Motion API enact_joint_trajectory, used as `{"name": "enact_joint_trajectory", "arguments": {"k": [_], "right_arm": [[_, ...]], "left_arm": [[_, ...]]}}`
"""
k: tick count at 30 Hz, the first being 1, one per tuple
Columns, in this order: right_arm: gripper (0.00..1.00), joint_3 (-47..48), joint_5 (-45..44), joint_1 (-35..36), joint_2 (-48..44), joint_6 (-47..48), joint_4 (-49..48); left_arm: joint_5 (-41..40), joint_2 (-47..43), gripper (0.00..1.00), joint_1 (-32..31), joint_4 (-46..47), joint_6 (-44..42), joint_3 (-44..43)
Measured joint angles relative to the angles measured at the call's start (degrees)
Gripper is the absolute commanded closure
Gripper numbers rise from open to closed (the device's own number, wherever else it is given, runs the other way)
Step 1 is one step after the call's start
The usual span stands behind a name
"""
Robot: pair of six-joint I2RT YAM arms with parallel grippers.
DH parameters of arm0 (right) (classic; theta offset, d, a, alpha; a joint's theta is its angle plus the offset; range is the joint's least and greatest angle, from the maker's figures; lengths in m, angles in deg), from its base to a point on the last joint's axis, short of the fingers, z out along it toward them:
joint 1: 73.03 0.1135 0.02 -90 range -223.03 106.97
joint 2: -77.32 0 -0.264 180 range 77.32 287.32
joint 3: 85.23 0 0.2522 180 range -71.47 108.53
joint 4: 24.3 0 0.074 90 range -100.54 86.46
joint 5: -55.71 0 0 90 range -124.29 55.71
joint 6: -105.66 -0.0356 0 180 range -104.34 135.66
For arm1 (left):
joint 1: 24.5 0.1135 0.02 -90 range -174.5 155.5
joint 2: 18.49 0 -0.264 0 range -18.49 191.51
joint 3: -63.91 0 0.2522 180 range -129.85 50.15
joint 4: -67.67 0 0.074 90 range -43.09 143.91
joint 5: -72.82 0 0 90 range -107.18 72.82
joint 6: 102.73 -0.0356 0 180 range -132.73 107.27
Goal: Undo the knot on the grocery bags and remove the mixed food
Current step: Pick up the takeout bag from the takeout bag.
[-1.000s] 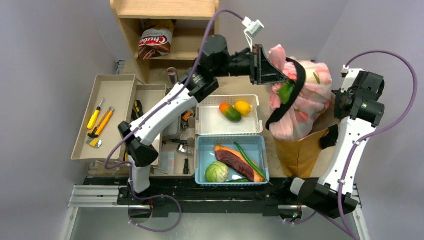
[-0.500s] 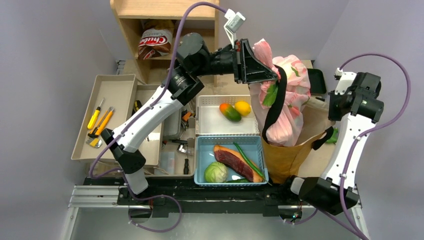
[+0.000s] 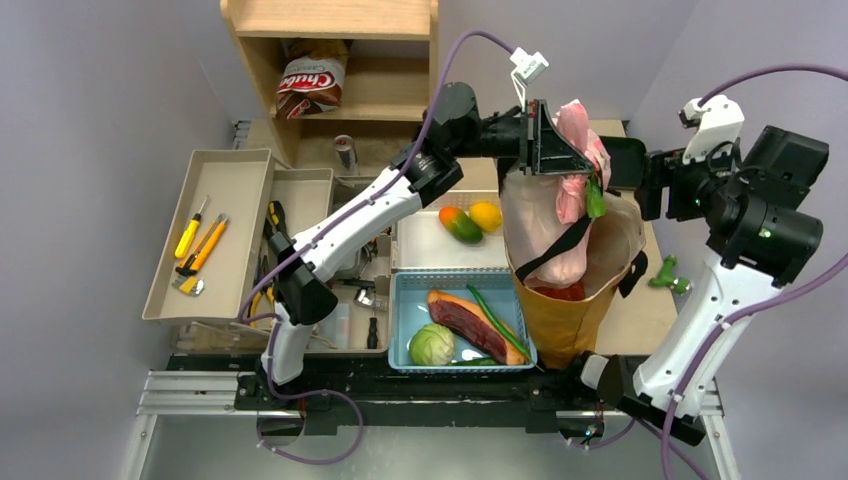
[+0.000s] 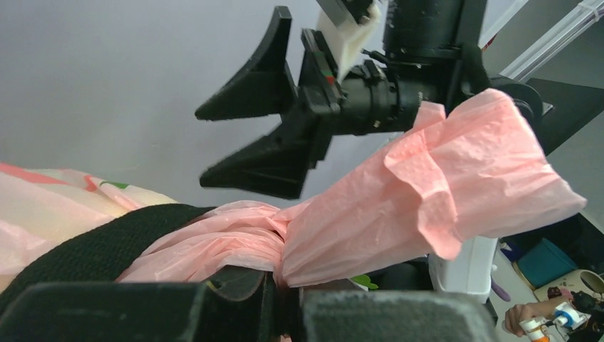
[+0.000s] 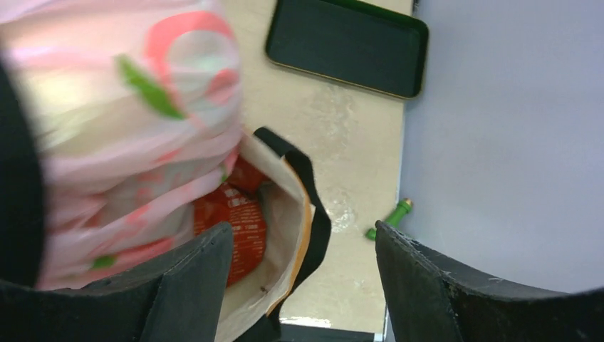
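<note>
Left gripper (image 4: 281,299): jaws together, clamped on the gathered neck of the pink bag (image 3: 545,220), right at the base of the knot (image 4: 279,231). It holds the bag up so that its body hangs into the mouth of the brown paper bag (image 3: 570,320), near the right edge of the desk (image 5: 356,135). A black strap (image 3: 560,250) lies across the pink plastic.

Right gripper (image 4: 206,146): fingers apart, nothing between them. In the left wrist view it points left, past the knot and a little above it, close but not touching.

Key relation: the knot sits between the two grippers. From it a loose tail of pink plastic (image 4: 441,185) flares out on the right arm's side. The twisted neck and tail form one line running roughly crosswise between the two grippers.

Judgement: the right arm is the free one and the nearer to the tail, so the next grasp should be its own, on the tail just past the knot, pulling away from the left gripper's hold.

Contents of the pink bag cannot be made out through the plastic. Knot not yet undone.
</note>
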Motion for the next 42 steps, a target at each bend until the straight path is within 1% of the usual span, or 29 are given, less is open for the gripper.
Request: {"name": "enact_joint_trajectory", "arguments": {"k": [3,8,13,17,20,26,29,30,32,33,34,35,40,42], "right_arm": [[0.29,-0.81,4.37,0.00,-2.54,2.58,2.47],[0.30,-2.67,11.50,-0.02,-5.33,5.44,4.83],[0.29,-10.10,20.37,-0.02,-9.27,9.66,4.37],[0.27,-16.37,26.29,-0.11,-12.83,10.51,1.09],[0.27,-19.10,29.27,-0.22,-15.26,10.62,-1.64],[0.30,-17.42,32.94,-0.22,-16.26,10.36,-4.07],[0.32,-19.91,33.11,-0.22,-17.07,8.24,-8.55],[0.35,-21.33,33.14,-0.22,-17.55,7.61,-10.14],[0.52,-25.22,33.11,-0.22,-18.84,6.21,-13.79],[0.66,-26.58,33.07,-0.22,-19.23,5.99,-14.73],[0.88,-27.58,33.07,-0.22,-19.45,5.68,-15.54],[1.00,-28.72,33.00,-0.22,-19.56,5.20,-16.35],[1.00,-29.22,32.26,-0.22,-18.71,5.86,-17.00],[1.00,-28.83,30.77,-0.20,-18.73,5.92,-16.96]], "left_arm": [[0.13,2.21,1.00,-0.76,0.04,-0.02,-2.23],[1.20,2.51,1.00,-1.22,2.08,0.76,-3.26],[2.75,2.73,1.00,-1.60,3.96,2.56,-5.16],[4.33,3.56,1.00,-2.60,5.46,3.54,-6.71],[4.96,4.28,1.00,-3.37,6.19,4.13,-6.80],[5.75,5.97,1.00,-3.82,7.50,5.27,-6.80],[6.03,6.99,1.00,-4.00,8.22,5.97,-7.69],[6.12,7.26,1.00,-4.11,8.31,5.97,-7.96],[6.14,7.69,1.00,-4.44,8.37,5.97,-8.00],[6.14,7.91,1.00,-4.59,8.33,5.97,-8.00],[6.14,8.13,1.00,-4.72,8.35,5.97,-8.00],[6.12,8.35,1.00,-4.85,8.35,5.97,-8.00],[5.90,8.66,1.00,-4.90,7.67,5.84,-8.00],[5.60,8.66,0.84,-4.68,7.28,5.66,-7.96]]}}
